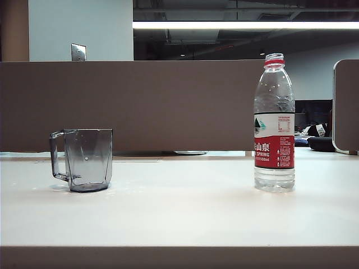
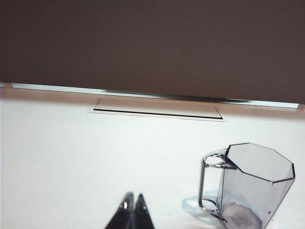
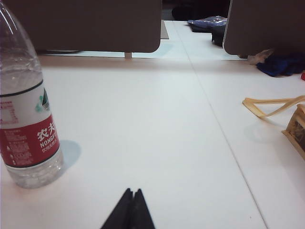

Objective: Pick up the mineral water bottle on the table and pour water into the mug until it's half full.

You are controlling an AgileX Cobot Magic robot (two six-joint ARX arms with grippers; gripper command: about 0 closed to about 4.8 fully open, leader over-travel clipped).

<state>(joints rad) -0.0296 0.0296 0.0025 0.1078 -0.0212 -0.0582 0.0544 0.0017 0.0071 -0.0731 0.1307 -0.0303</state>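
Observation:
The mineral water bottle (image 1: 274,123) stands upright on the right of the white table (image 1: 179,213), clear with a red-and-white label, and it shows again in the right wrist view (image 3: 26,119). An empty smoky-grey faceted mug (image 1: 84,159) sits on the left, handle turned away from the bottle; the left wrist view has it close by (image 2: 255,188). My left gripper (image 2: 134,195) is shut with nothing in it, short of the mug and beside its handle. My right gripper (image 3: 133,191) is also shut and empty, short of the bottle and off to its side. Neither arm appears in the exterior view.
A brown partition (image 1: 140,103) runs along the table's far edge. A second partition panel (image 3: 267,26) stands beyond a seam in the tabletop. Tan straps (image 3: 271,107) and a bag (image 3: 298,131) lie on the far side from the bottle. A rectangular hatch outline (image 2: 157,109) marks the tabletop.

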